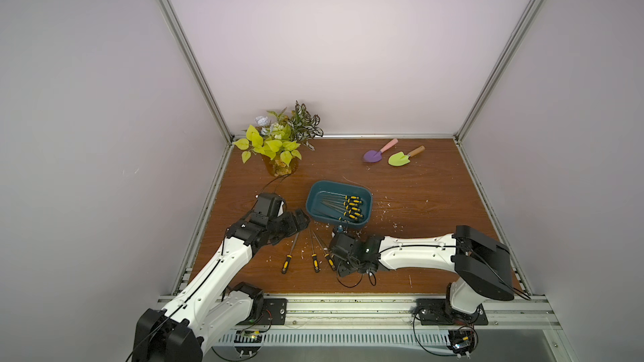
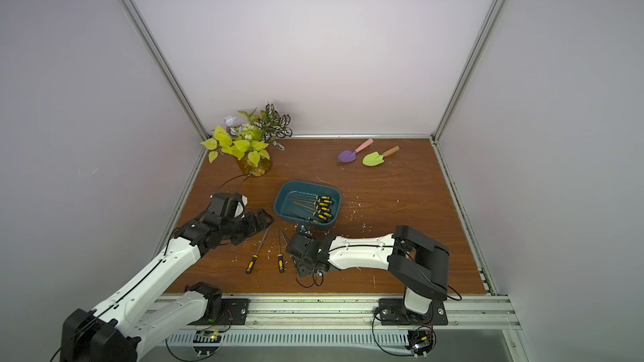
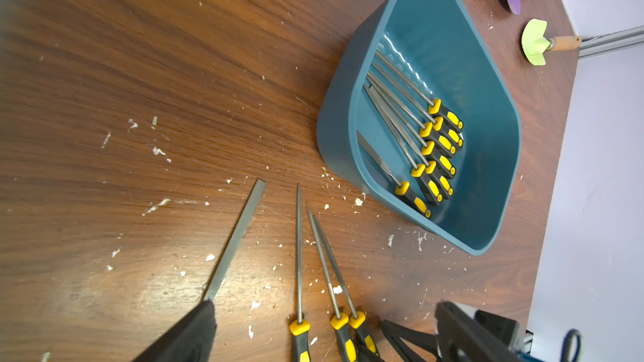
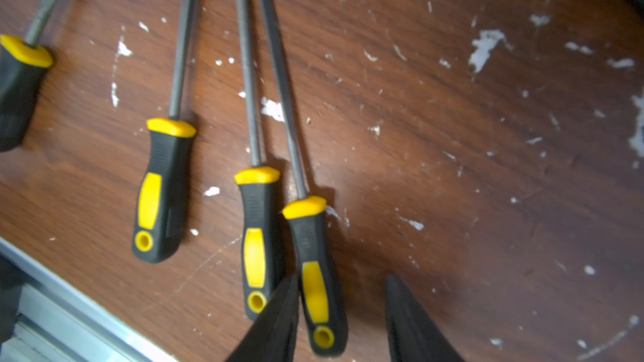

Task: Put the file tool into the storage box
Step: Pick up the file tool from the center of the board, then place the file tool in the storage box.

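Note:
The dark teal storage box (image 1: 368,203) sits mid-table with several yellow-and-black file tools (image 1: 352,207) lying in it; the left wrist view shows its wall (image 3: 336,127). Several more files lie in front of it, among them a flat one (image 1: 292,251). My right gripper (image 4: 341,278) is open and low. Its fingers straddle the handle of the file (image 4: 313,255) nearest it, with a gap left on one side. My left gripper (image 1: 301,219) hovers open near the flat file's tip, and one finger (image 3: 188,332) covers part of that blade.
A potted plant (image 1: 278,154) stands at the back left. A purple trowel (image 1: 374,155) and a green trowel (image 1: 400,159) lie at the back right. White flecks litter the wooden table (image 1: 435,210). A metal rail (image 1: 348,302) runs along its front edge.

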Motion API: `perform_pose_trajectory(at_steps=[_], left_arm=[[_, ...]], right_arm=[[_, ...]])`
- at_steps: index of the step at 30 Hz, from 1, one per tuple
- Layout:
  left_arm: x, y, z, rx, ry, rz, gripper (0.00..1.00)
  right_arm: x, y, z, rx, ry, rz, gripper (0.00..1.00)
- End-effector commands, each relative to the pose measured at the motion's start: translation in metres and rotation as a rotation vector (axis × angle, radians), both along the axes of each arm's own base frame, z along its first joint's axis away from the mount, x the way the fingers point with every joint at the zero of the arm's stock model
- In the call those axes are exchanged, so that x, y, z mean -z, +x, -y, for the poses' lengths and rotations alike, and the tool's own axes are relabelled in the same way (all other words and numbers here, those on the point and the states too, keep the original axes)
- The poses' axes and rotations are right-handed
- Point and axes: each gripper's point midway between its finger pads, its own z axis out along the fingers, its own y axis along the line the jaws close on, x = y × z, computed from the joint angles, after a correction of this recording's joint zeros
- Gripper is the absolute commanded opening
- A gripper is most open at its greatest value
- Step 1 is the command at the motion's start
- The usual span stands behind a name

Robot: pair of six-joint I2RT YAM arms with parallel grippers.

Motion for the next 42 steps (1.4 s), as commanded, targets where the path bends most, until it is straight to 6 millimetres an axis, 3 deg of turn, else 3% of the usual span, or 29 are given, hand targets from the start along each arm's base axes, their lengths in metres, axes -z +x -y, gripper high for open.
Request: perform_pose_trajectory(at_steps=[1,8,14,21,28,36,42], left_arm=[[-0.003,-0.001,0.003,0.017,-0.007,-0.002,1.0],[-0.006,-0.003,0.005,0.001,-0.021,0.0,1.0],[-0.011,-0.002,0.005,-0.003,-0.023,0.013,1.0],[-0.027,0.009,0.003,-0.025,-0.014,0.062,1.0],[-0.047,0.017,-0.004,-0.062,0.001,0.132,1.0],[-0.045,0.025,-0.007,-0.072,0.038,0.128,1.0],[-0.033,0.033,-0.003,-0.04,0.077,0.091,1.0]], right_arm=[[-0.008,-0.001,-0.005,-0.048,0.017,0.027,0.46],[0.009,-0.003,-0.017,-0.08,-0.033,0.002,0.44],[0.006,-0.002,-0.009,-0.086,-0.042,0.029,0.21],[-0.029,-0.009,-0.006,-0.265,-0.016,0.091,0.12],[-0.074,0.005,0.004,-0.354,-0.039,0.202,0.1],[-0.134,0.041,-0.006,-0.374,0.019,0.322,0.09],[-0.15,0.093,0.0,-0.364,0.009,0.359,0.09]])
